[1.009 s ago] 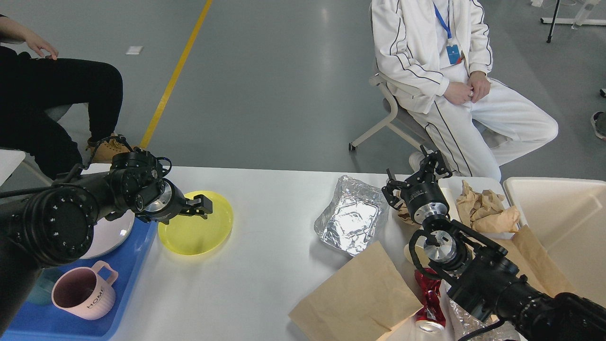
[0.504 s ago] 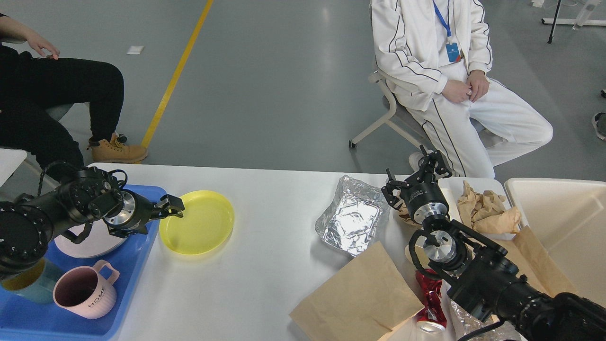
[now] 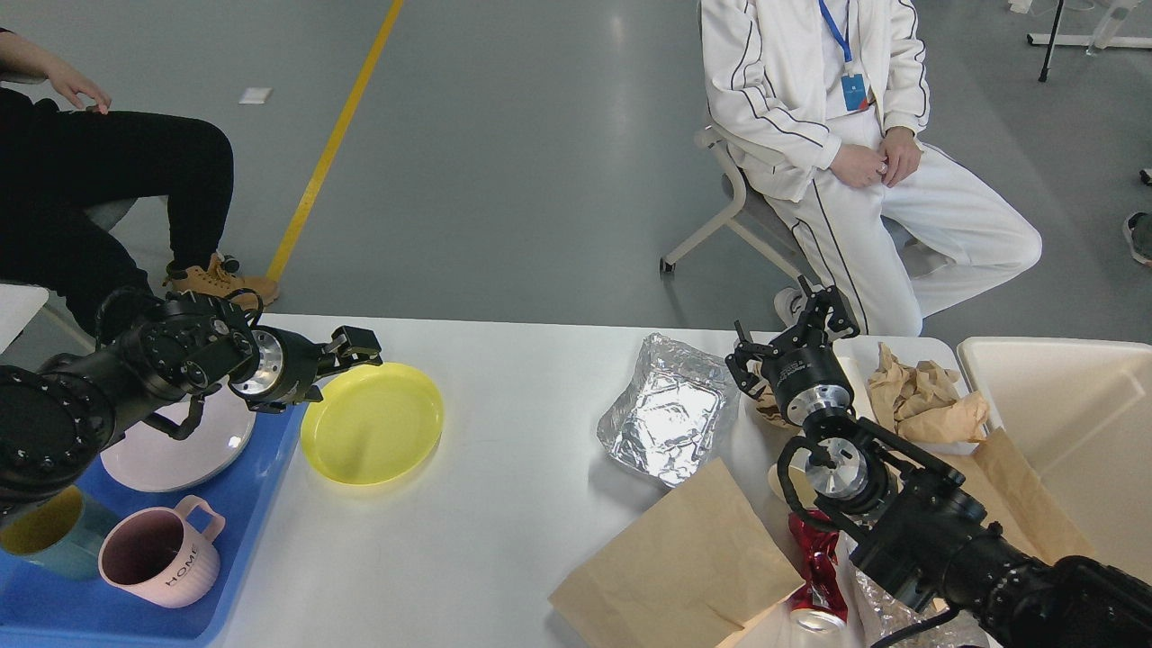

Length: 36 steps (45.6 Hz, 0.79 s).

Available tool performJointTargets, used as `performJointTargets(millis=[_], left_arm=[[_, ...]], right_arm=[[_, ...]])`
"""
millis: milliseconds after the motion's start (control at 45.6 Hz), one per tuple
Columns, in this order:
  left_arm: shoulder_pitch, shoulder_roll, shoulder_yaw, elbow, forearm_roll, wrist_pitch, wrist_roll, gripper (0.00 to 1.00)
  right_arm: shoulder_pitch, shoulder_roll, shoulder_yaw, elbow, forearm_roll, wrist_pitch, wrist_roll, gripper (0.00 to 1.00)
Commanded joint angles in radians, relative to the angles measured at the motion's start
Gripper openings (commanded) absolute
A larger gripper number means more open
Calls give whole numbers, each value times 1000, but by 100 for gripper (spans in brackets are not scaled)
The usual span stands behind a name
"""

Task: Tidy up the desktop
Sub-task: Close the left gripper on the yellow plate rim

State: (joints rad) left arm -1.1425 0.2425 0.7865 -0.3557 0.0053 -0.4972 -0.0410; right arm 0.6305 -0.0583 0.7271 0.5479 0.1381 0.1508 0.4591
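The white desktop (image 3: pixel 504 531) holds a yellow plate (image 3: pixel 372 423) at the left, a foil tray (image 3: pixel 670 418) in the middle and a flat brown paper bag (image 3: pixel 684 558) at the front. My left gripper (image 3: pixel 357 347) hovers at the plate's far-left rim, its fingers slightly apart and holding nothing. My right gripper (image 3: pixel 787 331) is open and empty, pointing away from me just right of the foil tray, with crumpled brown paper (image 3: pixel 927 400) to its right. A crushed red can (image 3: pixel 814 567) lies under my right arm.
A blue tray (image 3: pixel 261 477) at the left edge holds a white plate (image 3: pixel 175 441), a pink mug (image 3: pixel 157 558) and a teal cup (image 3: pixel 45 531). A cream bin (image 3: pixel 1062 405) stands at the right. Two people sit beyond the table's far edge.
My left gripper drew back left off the yellow plate toward the blue tray, then moved up to the plate's far-left rim. The plate and my right arm have not moved.
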Motion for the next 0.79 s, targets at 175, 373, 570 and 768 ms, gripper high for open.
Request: performJointTargets(millis=[175,373,570,768], left_arm=[[43,6,-202,0,-79,0,329,96],[53,17,-380,1,-87,0,458,96],[69,32,-478,1,-88,3,467,96],[92,24,-493,1,-103,23,524,96]], right_arm=[[0,0,0,1,0,0,0,100],[0,0,0,1,0,1,0,100],[0,0,0,0,0,1,1,100],[0,0,0,0,0,0,1,100]])
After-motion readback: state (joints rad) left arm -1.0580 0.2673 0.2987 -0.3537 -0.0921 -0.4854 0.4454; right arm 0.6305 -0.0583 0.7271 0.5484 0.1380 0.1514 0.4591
